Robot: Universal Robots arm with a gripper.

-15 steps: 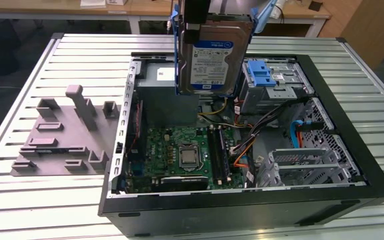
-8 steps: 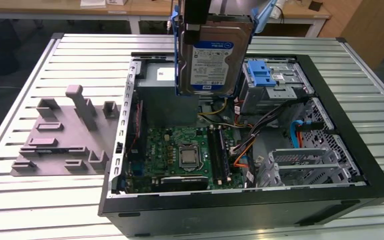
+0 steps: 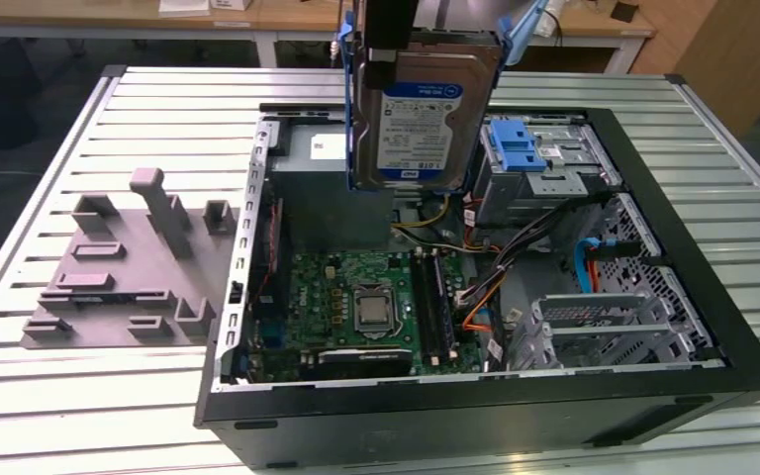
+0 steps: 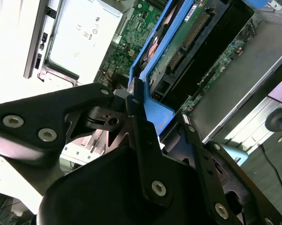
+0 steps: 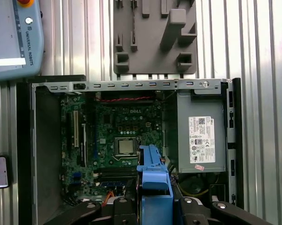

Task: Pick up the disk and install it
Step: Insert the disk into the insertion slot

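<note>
disk (image 3: pixel 423 109): hangs upright above the open computer case (image 3: pixel 486 416), toward its far edge in the exterior view.
gripper (image 4: pixel 158 113): jaws clenched on disk's blue bracket (image 5: pixel 154 176).
handling: likely dense, rigid, shock-sensitive; hold by bracket, not circuit board.

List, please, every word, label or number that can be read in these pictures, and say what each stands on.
Label on the disk, which the gripper holds: white-and-blue, print too small to read.
Sticker on the power-supply box: fine print and symbols, too small to read.
Motherboard: small white markings, too small to read.
Pendant beside the case: a maker's name along its edge, left unquoted.
</note>
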